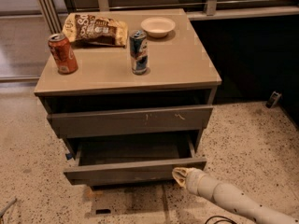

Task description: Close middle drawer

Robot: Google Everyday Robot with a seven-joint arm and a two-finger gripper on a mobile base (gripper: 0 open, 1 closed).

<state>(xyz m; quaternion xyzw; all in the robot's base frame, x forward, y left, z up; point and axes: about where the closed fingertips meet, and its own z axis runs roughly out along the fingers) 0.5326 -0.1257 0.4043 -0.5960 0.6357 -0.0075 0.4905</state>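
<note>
The middle drawer is pulled out of the grey-brown cabinet, and its dark tray interior shows behind the plain flat front. My gripper, a cream tip on a pale arm coming in from the lower right, is at the right end of that drawer front, low down and touching or almost touching it. Above it is the larger drawer front with pale scratch marks, only slightly out.
On the cabinet top stand a red can, a blue can, a snack bag and a white bowl. Speckled floor lies all around. A dark wall is at the back right. A small object lies on the floor there.
</note>
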